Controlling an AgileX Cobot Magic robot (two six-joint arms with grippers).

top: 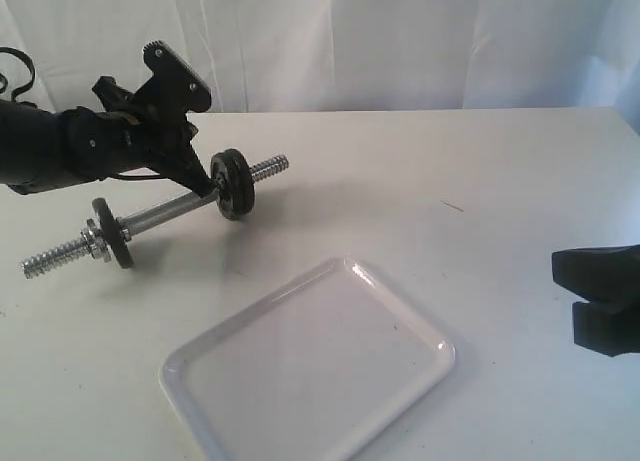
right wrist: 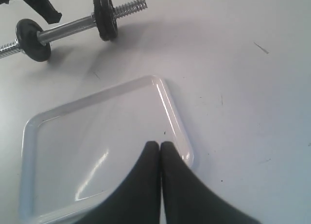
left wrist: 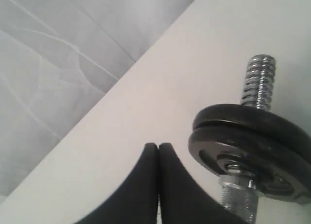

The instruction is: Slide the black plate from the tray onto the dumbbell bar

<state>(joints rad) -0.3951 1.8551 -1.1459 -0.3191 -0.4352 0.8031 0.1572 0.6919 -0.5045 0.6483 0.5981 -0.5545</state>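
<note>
1. At the far left, the dumbbell bar (top: 160,214) lies slantwise on the table (top: 500,171), from lower left up toward the middle. It is a chrome rod, smooth in the middle with coarse thread at both ends. A lone black disc (top: 112,236) stands upright near its left end, against a small metal collar (top: 92,241).
2. The left arm (top: 60,146) reaches in from the upper left. The left pincer (top: 208,184) has its tips pressed together with nothing between them, just left of the black plate. Whether they touch the bar I cannot tell.
3. The black plate (top: 234,183) sits upright on the bar near its right threaded end, well apart from the tray. A second black disc (left wrist: 233,114) lies flat against it. The metal is glossy, with a thick rounded rim and a recessed middle.
4. The tray (top: 310,376), lower centre, is white and glossy, with rounded corners and a raised rim.
5. At the right edge, the right pincer (right wrist: 160,147) is pressed together on nothing, to the right of the tray.
6. The table is plain white with a small dark scuff (top: 453,206). Creased white cloth (top: 400,41) hangs behind it.
</note>
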